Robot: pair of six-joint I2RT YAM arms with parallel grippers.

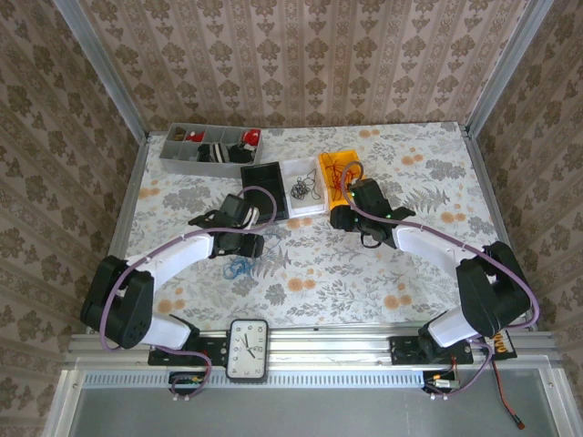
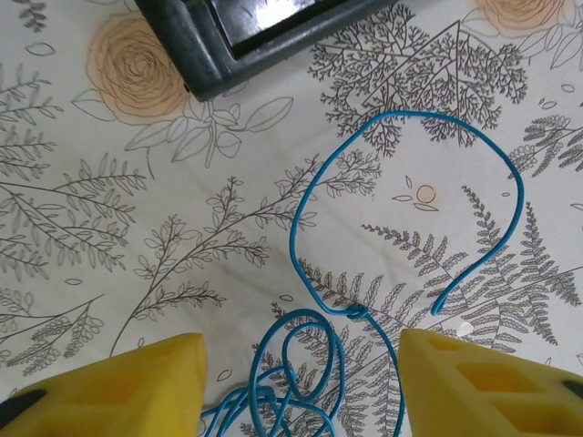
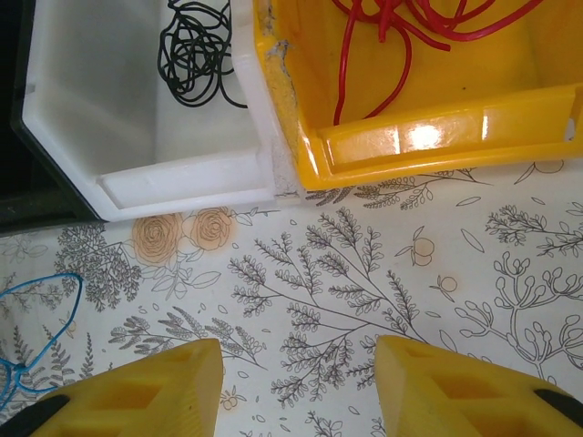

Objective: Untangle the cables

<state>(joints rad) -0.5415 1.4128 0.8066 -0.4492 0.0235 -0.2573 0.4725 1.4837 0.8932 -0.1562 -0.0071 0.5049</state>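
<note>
A thin blue cable (image 2: 310, 273) lies on the flowered tablecloth in one wide loop and a knot of small coils. The coils sit between the yellow fingers (image 2: 137, 382) of my left gripper (image 2: 301, 364), which is open and straddles them just above the cloth. From above, the blue cable (image 1: 239, 267) shows just below my left gripper (image 1: 244, 248). A black cable (image 3: 196, 50) is bundled in the white tray (image 3: 109, 118), and a red cable (image 3: 410, 27) lies in the yellow tray (image 3: 437, 137). My right gripper (image 3: 296, 364) is open over bare cloth in front of both trays, holding nothing.
A black tray (image 1: 264, 189) stands left of the white tray (image 1: 290, 171) and the yellow tray (image 1: 324, 162); its corner (image 2: 209, 64) lies just beyond the blue loop. A grey compartment box (image 1: 182, 155) with small items sits at the back left. A clock (image 1: 248, 349) is on the front rail.
</note>
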